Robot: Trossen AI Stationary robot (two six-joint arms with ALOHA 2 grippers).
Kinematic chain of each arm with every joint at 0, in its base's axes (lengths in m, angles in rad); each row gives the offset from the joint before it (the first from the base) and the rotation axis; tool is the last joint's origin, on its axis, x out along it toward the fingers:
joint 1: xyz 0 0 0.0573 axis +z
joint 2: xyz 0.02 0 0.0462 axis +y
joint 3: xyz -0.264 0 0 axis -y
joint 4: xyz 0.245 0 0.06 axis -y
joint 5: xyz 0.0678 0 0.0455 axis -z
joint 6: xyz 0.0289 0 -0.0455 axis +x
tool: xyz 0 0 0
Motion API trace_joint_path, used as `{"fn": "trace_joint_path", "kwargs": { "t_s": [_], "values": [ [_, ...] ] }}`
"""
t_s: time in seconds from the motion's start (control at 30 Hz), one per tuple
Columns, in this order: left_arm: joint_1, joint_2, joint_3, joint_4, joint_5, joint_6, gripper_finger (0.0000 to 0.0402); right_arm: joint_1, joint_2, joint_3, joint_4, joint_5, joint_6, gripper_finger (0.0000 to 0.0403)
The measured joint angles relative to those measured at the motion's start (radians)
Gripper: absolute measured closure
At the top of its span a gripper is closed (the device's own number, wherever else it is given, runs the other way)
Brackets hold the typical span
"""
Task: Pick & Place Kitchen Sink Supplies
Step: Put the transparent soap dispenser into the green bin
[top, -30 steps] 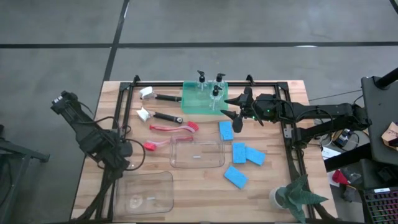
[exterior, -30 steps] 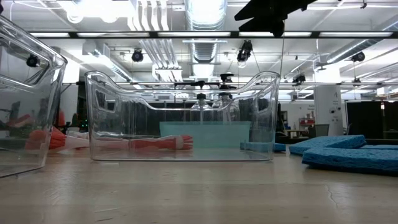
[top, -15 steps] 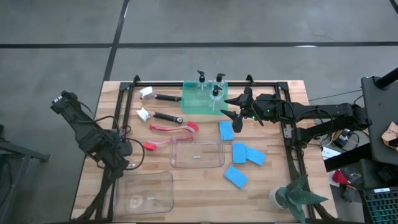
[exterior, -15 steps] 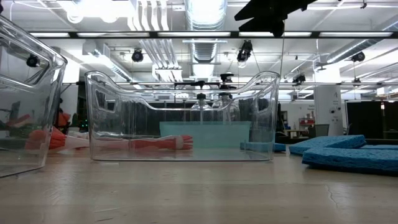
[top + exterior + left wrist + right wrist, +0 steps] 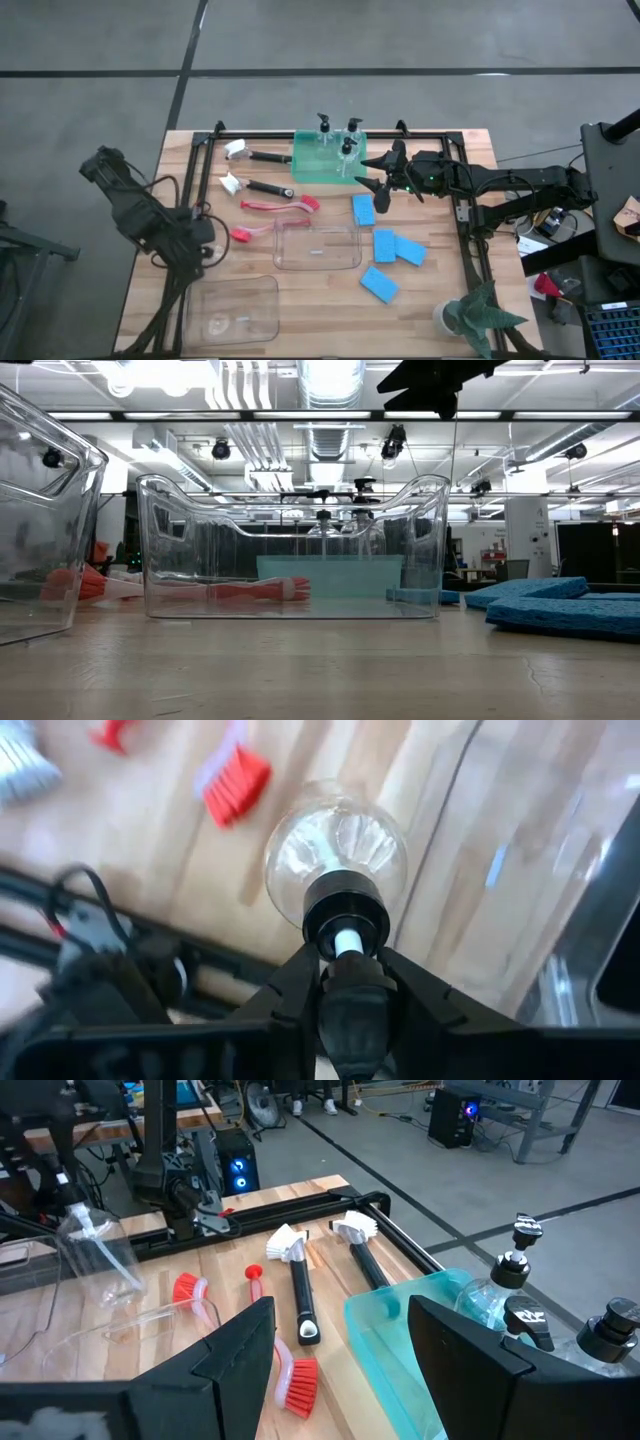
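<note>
One pump bottle (image 5: 337, 862) in hand, most supplies unsorted.
Left gripper (image 5: 345, 982) clamps its pump at the table's 9 o'clock; right gripper (image 5: 383, 170) hangs open at 1 o'clock; sponges (image 5: 385, 246), brushes (image 5: 262, 190) untouched.

Left end effector (image 5: 345, 982) (gripping pump bottle (image 5: 336, 860)) shifted slightly.
</note>
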Motion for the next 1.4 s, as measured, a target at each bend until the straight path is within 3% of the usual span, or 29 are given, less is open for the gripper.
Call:
{"fn": "trace_joint_path", "kwargs": {
  "t_s": [0.27,0.47,1.0,1.4],
  "values": [
    [0.031,0.000,0.019,0.001,-0.134,0.032,0.0319,0.000,0.000,0.000,0.000,0.000,0.000,0.0179],
    [0.124,0.000,0.022,0.000,-0.219,0.142,0.0321,0.000,0.000,0.000,0.000,0.000,0.017,0.0179],
    [0.506,0.033,0.157,0.034,-0.249,0.607,0.0320,0.000,0.001,0.000,0.000,0.000,0.024,0.0179],
    [0.721,0.184,0.315,0.159,-0.242,0.933,0.0319,0.000,0.001,0.000,-0.001,0.000,0.024,0.0179]
  ]
}}
